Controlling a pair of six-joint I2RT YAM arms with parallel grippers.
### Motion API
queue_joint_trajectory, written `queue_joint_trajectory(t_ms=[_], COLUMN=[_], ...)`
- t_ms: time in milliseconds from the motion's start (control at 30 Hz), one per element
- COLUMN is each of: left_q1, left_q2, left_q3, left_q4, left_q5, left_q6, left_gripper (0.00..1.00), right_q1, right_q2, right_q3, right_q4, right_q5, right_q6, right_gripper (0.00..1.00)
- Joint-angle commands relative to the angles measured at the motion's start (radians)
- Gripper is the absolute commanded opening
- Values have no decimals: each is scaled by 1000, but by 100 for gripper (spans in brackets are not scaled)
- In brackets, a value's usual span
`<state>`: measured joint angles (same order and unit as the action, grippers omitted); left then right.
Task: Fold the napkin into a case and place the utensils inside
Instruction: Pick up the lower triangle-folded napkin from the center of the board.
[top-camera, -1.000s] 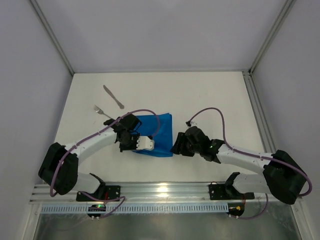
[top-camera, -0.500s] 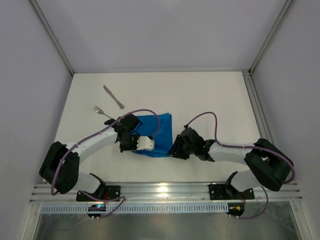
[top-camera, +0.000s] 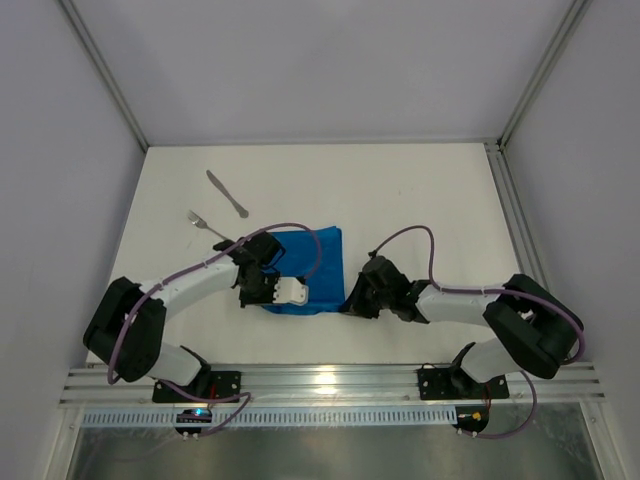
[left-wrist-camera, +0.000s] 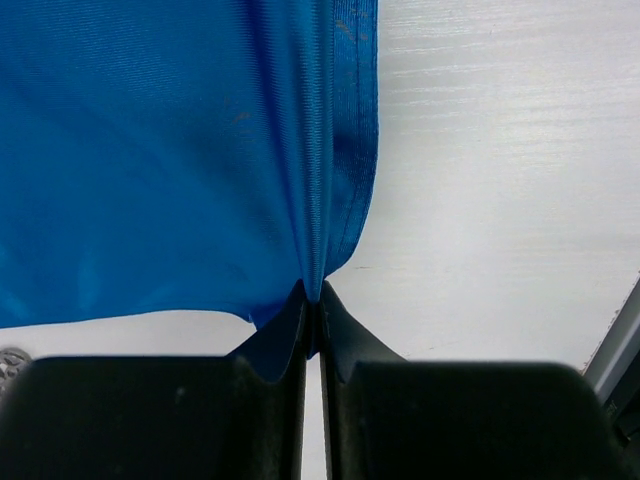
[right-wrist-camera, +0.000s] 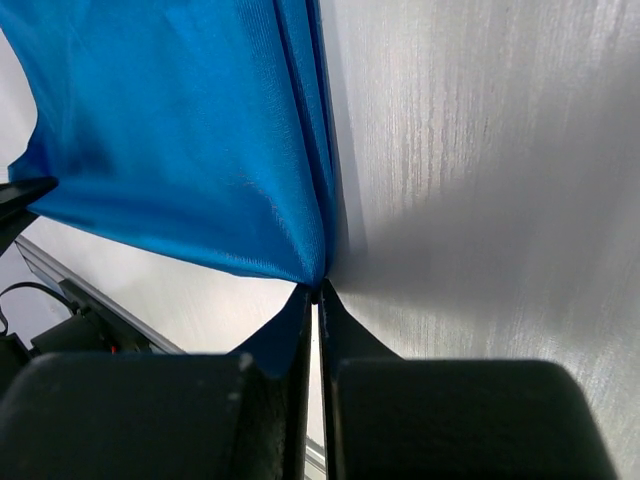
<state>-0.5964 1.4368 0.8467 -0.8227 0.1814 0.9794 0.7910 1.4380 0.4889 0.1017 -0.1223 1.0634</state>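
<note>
Since a second ago my right pincer (right-wrist-camera: 315, 292) has snapped closed, and its tips now pinch the near right corner of the napkin (top-camera: 310, 256). My left pincer (left-wrist-camera: 312, 300) is squeezed tight on the near left corner, with the cloth bunching up from the tips. Folded over, the napkin lies mid-table (top-camera: 430, 200) between my two arms. At the far left lie the knife (top-camera: 227, 193) and the fork (top-camera: 205, 224), the fork closer to the cloth.

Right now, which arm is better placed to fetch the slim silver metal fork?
Left: the fork lies near the left gripper; the right gripper is across the bright blue cloth napkin.
</note>
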Motion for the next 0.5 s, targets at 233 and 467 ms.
queue_joint_trajectory(t_ms=[233,467], left_q1=[0,0], left_q2=[-15,-42], left_q3=[-18,49], left_q4=[-7,-104], left_q5=[-51,-3], left_q6=[48,44], left_gripper=[2,0], right_q1=[-36,66], right_q2=[-53,-342], right_q3=[62,110], right_q4=[-135,-196], right_q5=[-74,151], right_q6=[-224,-604], right_gripper=[16,56])
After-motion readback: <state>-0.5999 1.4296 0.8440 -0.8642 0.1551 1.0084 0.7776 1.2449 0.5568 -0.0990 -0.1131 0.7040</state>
